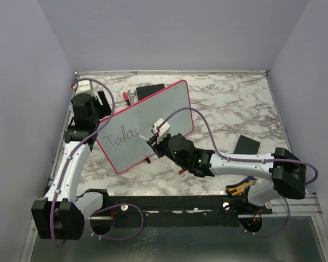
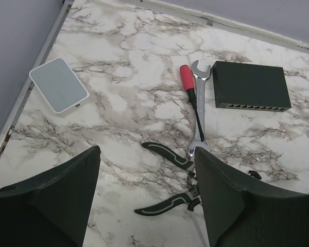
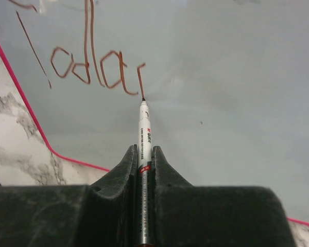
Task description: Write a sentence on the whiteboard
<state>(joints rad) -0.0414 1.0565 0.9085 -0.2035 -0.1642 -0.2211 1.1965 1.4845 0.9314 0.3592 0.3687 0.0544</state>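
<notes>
1. The board [image 1: 165,106] sits left of centre on the table [image 1: 235,103], running diagonally from near-left to far-right. Its pink frame shows on all sides in the top view. It does not lie flat but leans.
2. The lettering [image 1: 119,137] occupies the board's near-left part. From above it reads "Toda".
3. The right wrist view gives the lettering [image 3: 92,67] in detail: thin dark strokes, "Toda" plus one part-made letter. The rest of the board [image 3: 221,77] is bare.
4. The right gripper [image 3: 144,154] is clamped on a marker [image 3: 144,134]. The marker's tip touches the board at the end of the last stroke.
5. From above, the right gripper [image 1: 154,139] is over the board's middle; the tip contact is too small to confirm there.
6. The left gripper [image 2: 147,152] has its fingers wide apart and holds nothing.
7. Only the left wrist view shows these items clearly:
   - a white box [image 2: 59,85] at the far left;
   - a red-handled screwdriver [image 2: 187,80] beside a wrench [image 2: 200,103];
   - pliers [image 2: 170,177] just near of them;
   - a black box [image 2: 250,85] to their right.
8. The top view shows the wrench [image 1: 131,95] and black box [image 1: 150,91] just beyond the board's far edge.
</notes>
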